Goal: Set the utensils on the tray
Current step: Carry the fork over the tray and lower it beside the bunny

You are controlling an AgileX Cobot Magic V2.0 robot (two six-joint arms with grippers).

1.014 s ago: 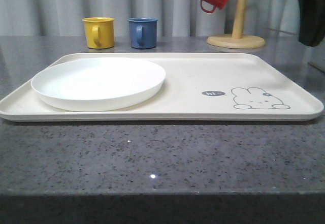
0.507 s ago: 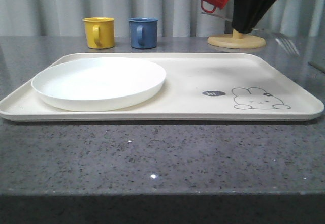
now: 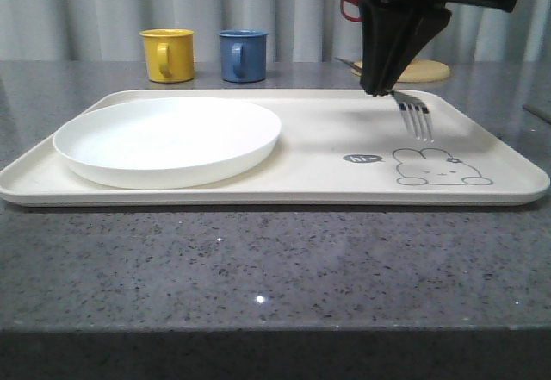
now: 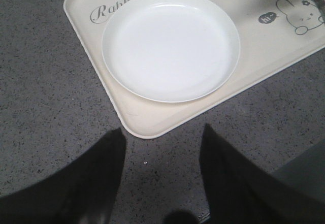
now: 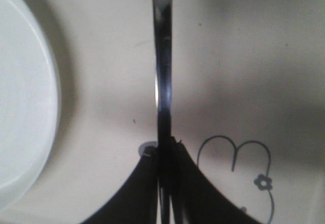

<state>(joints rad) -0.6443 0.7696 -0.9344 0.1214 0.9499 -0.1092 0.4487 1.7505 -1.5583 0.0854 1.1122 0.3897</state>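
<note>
The dark grey speckled stone desk (image 3: 258, 268) carries one large cream rectangular tray (image 3: 310, 143) with rounded corners and a low rim, lying near the desk's front edge. One round shallow white plate (image 3: 168, 139) sits on the tray's left half, close to its front-left corner. On the tray's right half a grey bunny drawing (image 3: 439, 166) lies near the front edge.

The black right gripper (image 3: 379, 87) hangs over the tray's right half, clenched on the handle of one slim silver metal four-tined fork (image 3: 416, 117); the tines point down and forward just above the bunny, whether touching the tray cannot be told. In the right wrist view the fork's handle (image 5: 162, 82) runs straight out from between the closed fingers (image 5: 147, 183).

The right arm hides most of a pale wooden mug stand (image 3: 426, 71) and a red mug (image 3: 347, 1) behind it. One yellow mug (image 3: 167, 54) and one blue mug (image 3: 241, 55) stand beyond the tray's back edge.

The left gripper (image 4: 162, 173) hovers over bare desk off the tray's front-left corner, its dark fingers (image 4: 101, 178) spread apart, grasping nothing.
</note>
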